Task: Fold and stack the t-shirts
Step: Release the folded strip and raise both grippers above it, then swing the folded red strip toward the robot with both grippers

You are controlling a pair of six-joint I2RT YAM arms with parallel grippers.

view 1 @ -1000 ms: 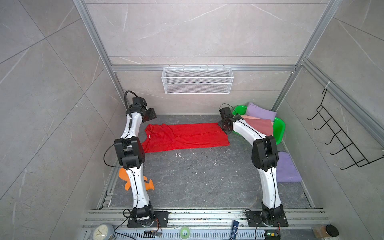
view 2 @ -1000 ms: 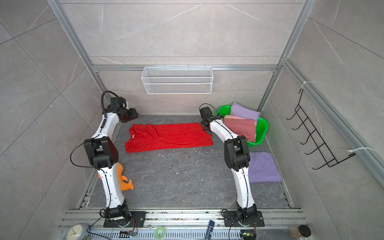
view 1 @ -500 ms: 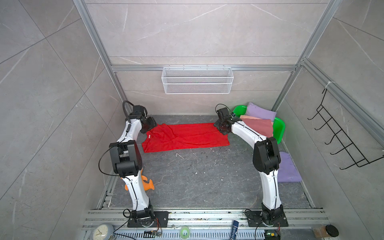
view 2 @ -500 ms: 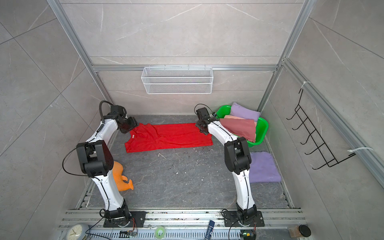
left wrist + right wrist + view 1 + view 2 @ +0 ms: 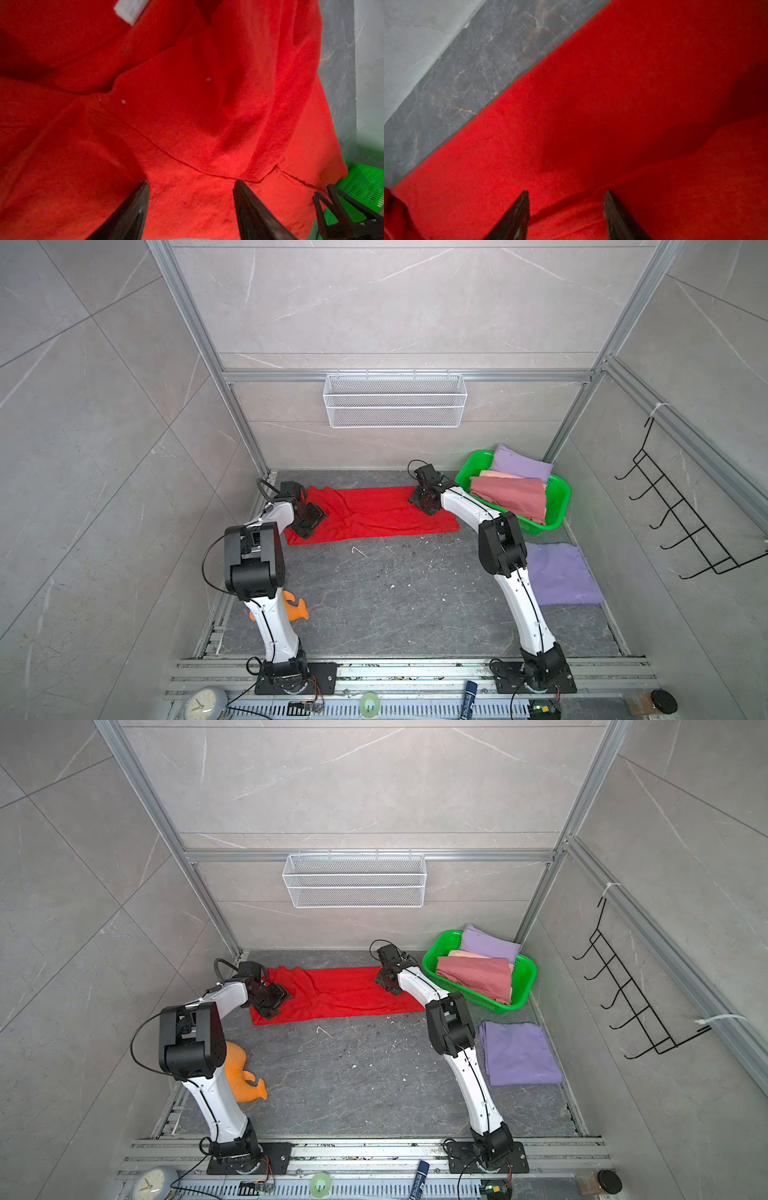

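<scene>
Along the back of the grey floor: red t-shirt (image 5: 374, 514) flat and lengthwise, both grippers down on its ends.
Off to the right, green basket (image 5: 559, 506) with dusty rose t-shirt (image 5: 511, 495) and more cloth inside; just in front of it, folded lavender t-shirt (image 5: 561, 576) on the floor. Left gripper (image 5: 191, 182), fingers spread, now low over the rumpled left end, down from the back-left corner of a second ago. Right gripper (image 5: 566, 192), fingers likewise apart, lowered since then onto the right end near the far edge; pinches nothing visibly. White tag (image 5: 129, 9) on the red cloth, blurred, no writing readable.
</scene>
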